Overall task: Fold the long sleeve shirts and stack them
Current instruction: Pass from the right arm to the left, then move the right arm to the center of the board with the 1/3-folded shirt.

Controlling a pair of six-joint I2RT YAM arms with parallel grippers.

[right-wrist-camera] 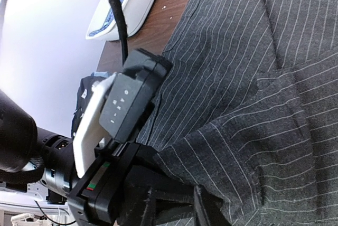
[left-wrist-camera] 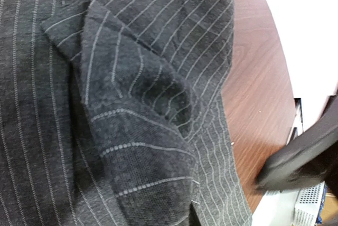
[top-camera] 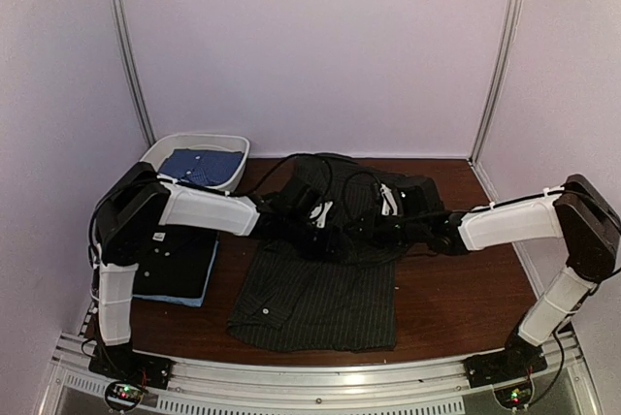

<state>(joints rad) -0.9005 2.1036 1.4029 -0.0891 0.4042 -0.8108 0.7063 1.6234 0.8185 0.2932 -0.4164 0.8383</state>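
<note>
A charcoal pinstriped long sleeve shirt (top-camera: 315, 299) lies spread across the middle of the table. Both grippers meet over its upper part. My left gripper (top-camera: 327, 237) is shut on a raised fold of the pinstriped cloth (left-wrist-camera: 137, 131), which fills the left wrist view and hides the fingers. My right gripper (right-wrist-camera: 174, 197) faces it with its two dark fingers apart, and the pinstriped fold (right-wrist-camera: 232, 157) lies against one of them. A folded black shirt (top-camera: 177, 262) rests on a light blue one at the left.
A white oval tub (top-camera: 225, 143) at the back left holds a blue shirt (top-camera: 202, 165). Bare brown table (top-camera: 456, 289) shows to the right of the pinstriped shirt. Pale walls close in the back and both sides. Black cables loop above the grippers.
</note>
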